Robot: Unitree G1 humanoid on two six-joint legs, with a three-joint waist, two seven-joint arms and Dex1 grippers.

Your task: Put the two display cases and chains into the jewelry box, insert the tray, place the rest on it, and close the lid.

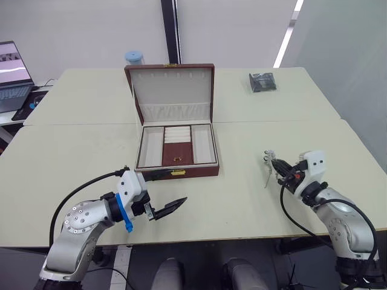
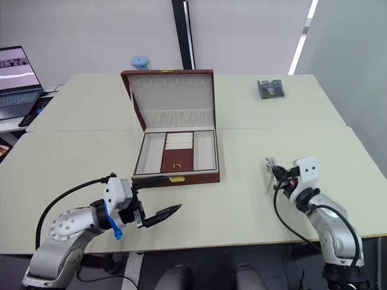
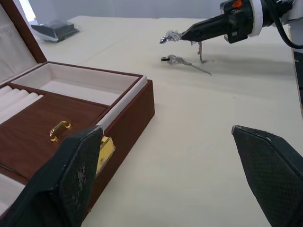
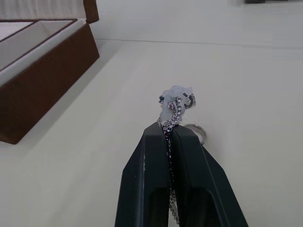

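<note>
A silver chain (image 4: 171, 116) is pinched between the closed fingers of the right gripper (image 1: 279, 167), just above the table (image 1: 242, 199), with another chain (image 3: 182, 61) lying beneath it. Well to the left, the jewelry box (image 1: 175, 148) stands with its lid (image 1: 172, 90) raised. The left gripper (image 1: 171, 208) hangs spread wide, empty, near the box's front.

Open jewelry box (image 1: 177, 148); chains (image 1: 268, 164) right.

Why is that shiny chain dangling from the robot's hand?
The right end effector is shut on a chain, lifting it off the table. A second chain lies beneath. The tray already sits in the jewelry box.
</note>
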